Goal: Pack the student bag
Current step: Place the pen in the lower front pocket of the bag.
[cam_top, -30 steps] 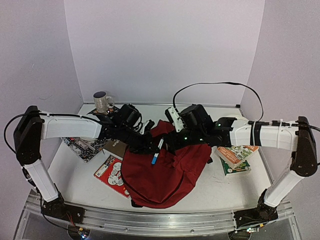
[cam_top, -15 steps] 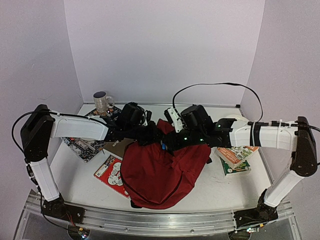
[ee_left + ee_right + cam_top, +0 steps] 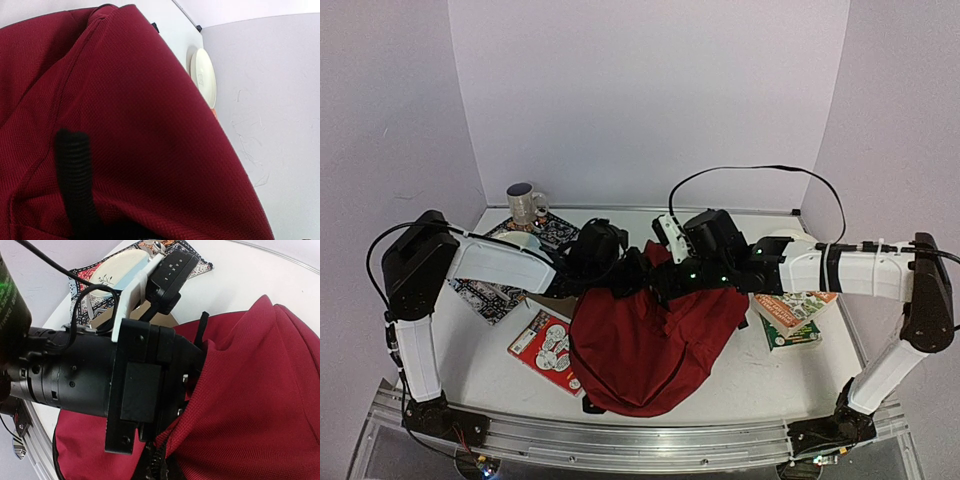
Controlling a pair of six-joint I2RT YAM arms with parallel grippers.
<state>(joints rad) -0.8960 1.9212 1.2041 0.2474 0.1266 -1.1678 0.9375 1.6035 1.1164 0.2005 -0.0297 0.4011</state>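
Two arms are meeting over the student bag [image 3: 655, 340], which is lying slumped at the middle of the white table [image 3: 480, 370] with its upper edge raised between them.

Overhead view: the left gripper [image 3: 632, 272] is reaching into the bag's top from the left, its tips hidden by fabric. The right gripper [image 3: 668, 283] is pressing at the same edge from the right, jaws together; whether cloth is pinched between them cannot be told. A mug [image 3: 525, 203] is standing at the far left, by a patterned mat [image 3: 485, 292] bearing a pale plate [image 3: 520, 242]. A brown notebook [image 3: 552, 300] and a red-and-white booklet [image 3: 545, 345] are lying just beside the bag's left flank. Stacked books [image 3: 790, 312] are sitting under the right forearm. Pale lilac walls [image 3: 640, 90] are closing in the table on three sides.

Left wrist view: red weave is filling most of the frame. One black ribbed finger [image 3: 75, 185] is lying against it, its partner out of sight, so the spread of these jaws cannot be told. A white disc [image 3: 202, 75], unclear overhead, is resting on the table beyond the bag.

Right wrist view: the left arm's black wrist [image 3: 90, 370] is blocking the centre and entering the bag's mouth, with plate and mat showing behind it.
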